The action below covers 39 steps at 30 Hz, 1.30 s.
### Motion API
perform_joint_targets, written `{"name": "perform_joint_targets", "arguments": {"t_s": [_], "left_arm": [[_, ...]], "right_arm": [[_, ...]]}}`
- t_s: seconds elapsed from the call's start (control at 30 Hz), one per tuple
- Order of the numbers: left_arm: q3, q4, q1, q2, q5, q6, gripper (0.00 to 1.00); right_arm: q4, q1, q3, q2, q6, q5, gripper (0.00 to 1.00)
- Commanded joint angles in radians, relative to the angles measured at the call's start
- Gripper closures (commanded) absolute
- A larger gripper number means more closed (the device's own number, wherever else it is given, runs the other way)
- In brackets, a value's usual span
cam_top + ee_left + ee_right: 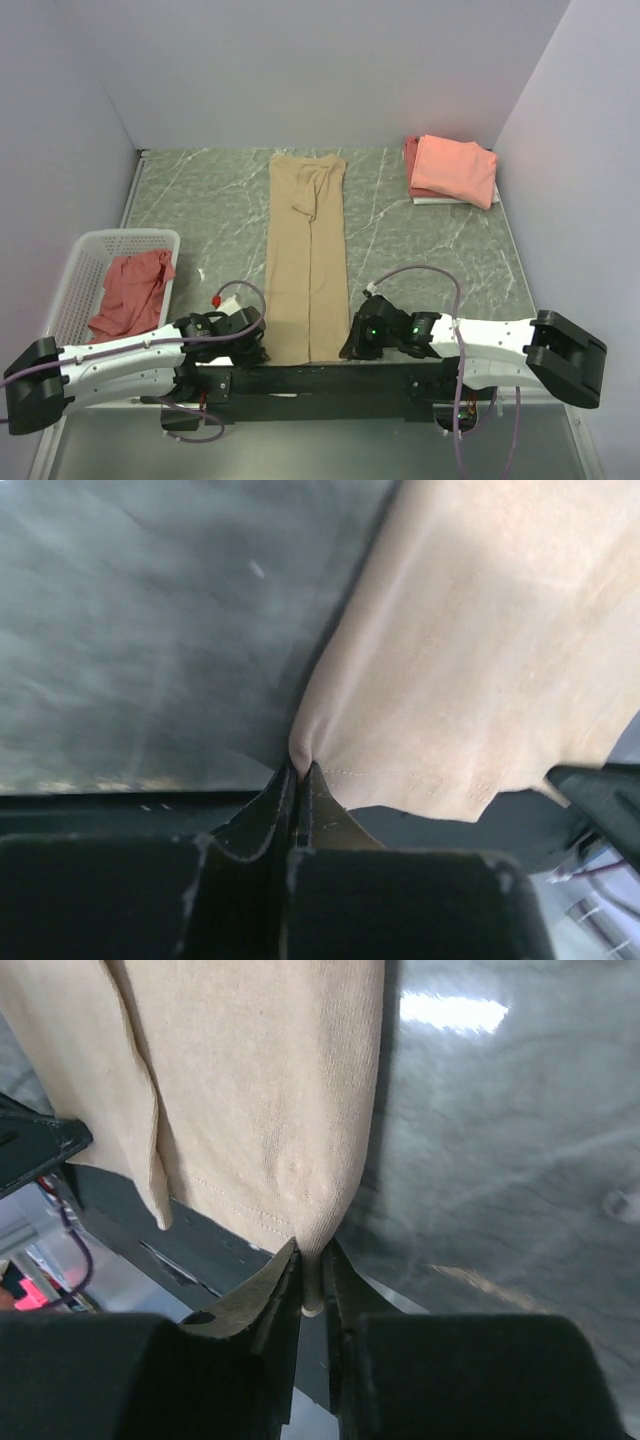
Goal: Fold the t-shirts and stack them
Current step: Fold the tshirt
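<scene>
A tan t-shirt [308, 250] lies on the marble table as a long narrow strip running from the far edge to the near edge. My left gripper [262, 340] is shut on its near left corner [300, 752]. My right gripper [350, 342] is shut on its near right corner [318, 1250]. The tan shirt fills the upper right of the left wrist view and the upper left of the right wrist view. A folded coral t-shirt [455, 168] lies on a darker red one at the far right corner. A red t-shirt [132, 290] lies crumpled in the white basket [85, 255] at the left.
Grey walls close in the table on the left, back and right. The black mounting rail [320, 380] runs along the near edge under the shirt's hem. Cables loop over each arm near the wrists.
</scene>
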Motion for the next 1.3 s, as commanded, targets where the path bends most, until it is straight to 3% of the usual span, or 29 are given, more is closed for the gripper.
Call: {"name": "perform_joint_targets", "arguments": {"t_s": [0.0, 0.2, 0.33, 0.5, 0.67, 0.77, 0.97, 1.27], "left_arm": [[0.013, -0.017, -0.096, 0.038, 0.007, -0.072, 0.99], [0.054, 0.002, -0.254, 0.101, 0.000, -0.164, 0.99], [0.098, 0.002, -0.264, 0.135, -0.026, -0.155, 1.00], [0.155, -0.014, -0.252, 0.103, -0.115, -0.123, 1.00], [0.237, 0.034, -0.103, 0.147, -0.135, 0.052, 1.00], [0.302, 0.063, 0.038, 0.190, -0.123, 0.170, 1.00], [0.416, 0.144, 0.214, 0.267, -0.114, 0.337, 0.99], [0.603, 0.270, 0.405, 0.579, -0.094, 0.414, 0.99]], "right_arm": [[-0.157, -0.007, -0.039, -0.048, -0.061, 0.021, 0.82], [-0.323, -0.001, -0.064, -0.219, -0.100, 0.000, 0.88], [-0.400, -0.003, -0.023, -0.289, -0.127, 0.027, 0.88], [-0.406, -0.007, 0.081, -0.235, -0.185, 0.079, 0.88], [-0.386, -0.052, 0.278, -0.053, -0.267, 0.156, 0.89], [-0.354, -0.113, 0.367, 0.030, -0.336, 0.153, 0.90], [-0.305, -0.246, 0.537, 0.203, -0.416, 0.125, 0.92], [-0.266, -0.392, 0.815, 0.503, -0.466, 0.141, 0.93]]}}
